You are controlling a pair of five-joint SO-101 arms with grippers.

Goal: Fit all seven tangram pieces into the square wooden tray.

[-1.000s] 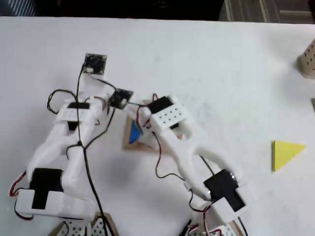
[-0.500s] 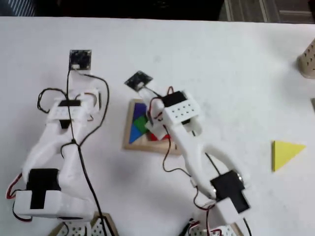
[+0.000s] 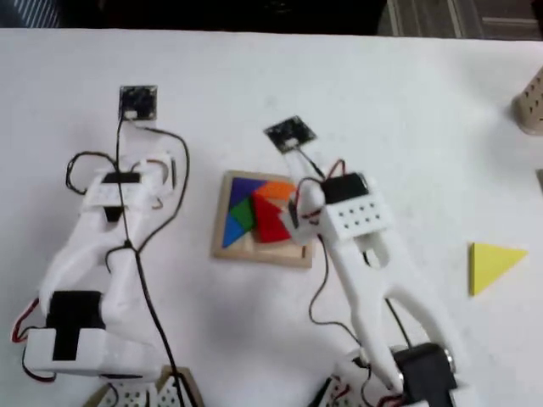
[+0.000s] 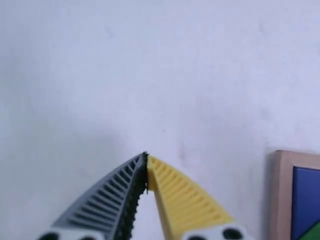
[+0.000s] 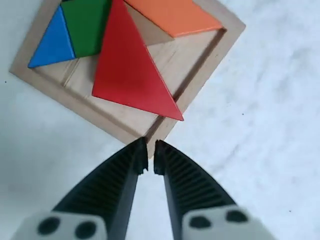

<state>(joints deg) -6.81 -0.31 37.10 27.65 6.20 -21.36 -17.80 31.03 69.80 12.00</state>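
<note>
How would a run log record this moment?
wooden tray: part-filled | yellow triangle: loose on table | left end effector: shut, empty | right end effector: shut, by tray corner

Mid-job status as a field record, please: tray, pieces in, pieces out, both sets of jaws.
tray: square wooden tray, on the table between the arms, part of its floor bare
pieces in tray: red triangle, orange piece, green piece, blue triangle, dark blue piece
piece outside: yellow triangle, on the table, apart from the tray
left jaws: shut, empty, over bare table beside the tray
right jaws: closed to a slit, empty, just off a tray corner
</note>
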